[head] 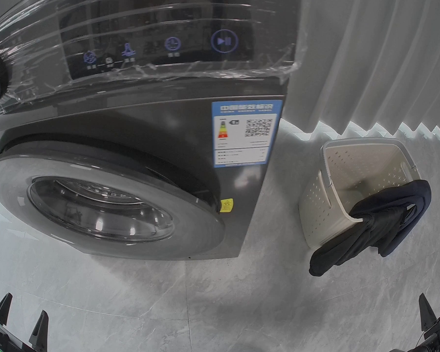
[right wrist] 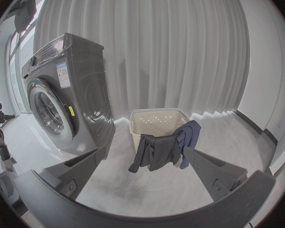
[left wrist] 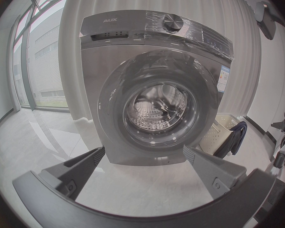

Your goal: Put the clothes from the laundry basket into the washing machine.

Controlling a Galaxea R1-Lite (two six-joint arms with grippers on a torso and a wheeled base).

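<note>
clothes (head: 376, 223) draped over laundry basket (head: 317, 206) rim, washing machine (head: 181, 138) closed

You see one washing machine (head: 146, 123), one laundry basket (head: 322, 206), two garments and two grippers.
Count the clothes as one black garment (head: 349, 243) and one navy garment (head: 418, 196), and the grippers as one left gripper (head: 25, 305) and one right gripper (head: 435, 289). On the machine you get one round door (head: 102, 206), one dial (left wrist: 173, 22), one blue label (head: 244, 133) and one yellow sticker (head: 226, 205).

Pale curtain (head: 366, 50), grey floor (head: 230, 299), window (left wrist: 44, 57)
</note>
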